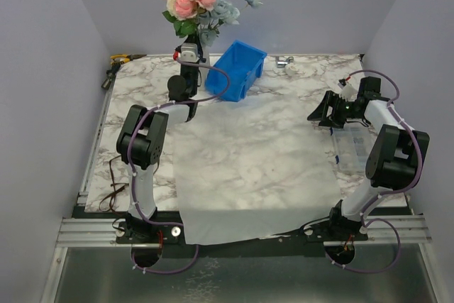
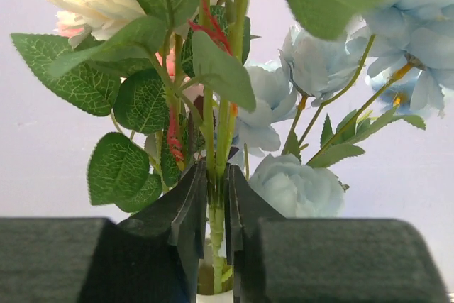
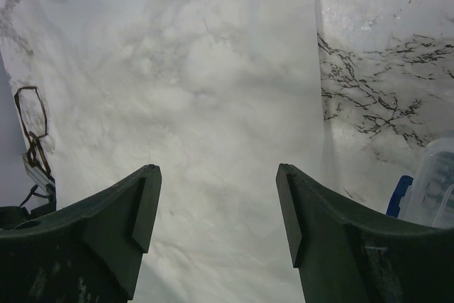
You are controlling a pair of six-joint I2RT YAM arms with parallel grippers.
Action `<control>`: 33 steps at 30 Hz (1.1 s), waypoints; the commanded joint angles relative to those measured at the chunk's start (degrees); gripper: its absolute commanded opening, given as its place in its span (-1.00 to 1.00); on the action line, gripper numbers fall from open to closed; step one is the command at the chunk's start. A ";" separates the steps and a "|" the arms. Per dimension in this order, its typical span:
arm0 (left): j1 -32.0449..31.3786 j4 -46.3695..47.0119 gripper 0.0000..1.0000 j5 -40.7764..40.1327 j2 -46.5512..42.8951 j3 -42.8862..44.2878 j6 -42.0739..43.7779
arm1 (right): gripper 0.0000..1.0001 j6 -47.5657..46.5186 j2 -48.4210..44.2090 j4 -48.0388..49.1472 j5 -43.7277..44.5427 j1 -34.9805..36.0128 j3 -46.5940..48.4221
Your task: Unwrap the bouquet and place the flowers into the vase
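Observation:
The flowers [image 1: 191, 1], pink, cream and pale blue, stand upright at the back of the table. In the left wrist view their green stems [image 2: 216, 175] run down into the vase's off-white rim [image 2: 207, 297]. My left gripper [image 2: 217, 179] has its jaws close on either side of the stems, with slim gaps lower down; whether they still press does not show. In the top view the left gripper [image 1: 189, 58] hides the vase. The white wrapping paper [image 1: 248, 168] lies spread flat on the table. My right gripper [image 3: 218, 204] hangs open over it, holding nothing, near the paper's right edge [image 1: 328, 113].
A blue plastic bin [image 1: 237, 69] sits just right of the flowers. Hand tools [image 1: 120, 62] lie at the back left corner and a small metal part [image 1: 284, 62] at the back. A clear plastic container [image 1: 351, 148] rests under the right arm.

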 commanded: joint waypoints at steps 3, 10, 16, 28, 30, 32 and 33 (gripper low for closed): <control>0.31 -5.30 -0.38 -0.30 2.84 2.29 -1.75 | 0.51 0.02 1.21 -0.51 0.66 -0.22 1.27; 0.50 -7.50 -0.14 2.00 3.04 5.11 -2.42 | 0.51 0.00 0.85 -0.29 0.57 -0.23 0.81; 0.44 -8.03 0.29 3.56 0.87 2.90 -2.90 | 0.51 -0.11 0.57 -0.07 0.75 -0.27 0.46; 0.57 -8.15 0.98 7.43 -8.06 -6.90 -2.35 | 0.51 0.09 1.10 0.12 0.23 -0.24 1.16; 0.50 -8.49 0.98 7.69 -10.24 -8.83 -2.25 | 0.51 0.10 1.26 0.13 0.07 -0.22 1.31; 0.50 -10.31 0.98 7.39 -12.93 -11.07 -2.92 | 0.51 0.13 1.28 0.13 -0.12 -0.24 1.58; 0.47 -11.79 0.98 7.40 -14.78 -12.35 -3.32 | 0.51 0.13 1.28 0.23 -0.21 -0.22 1.68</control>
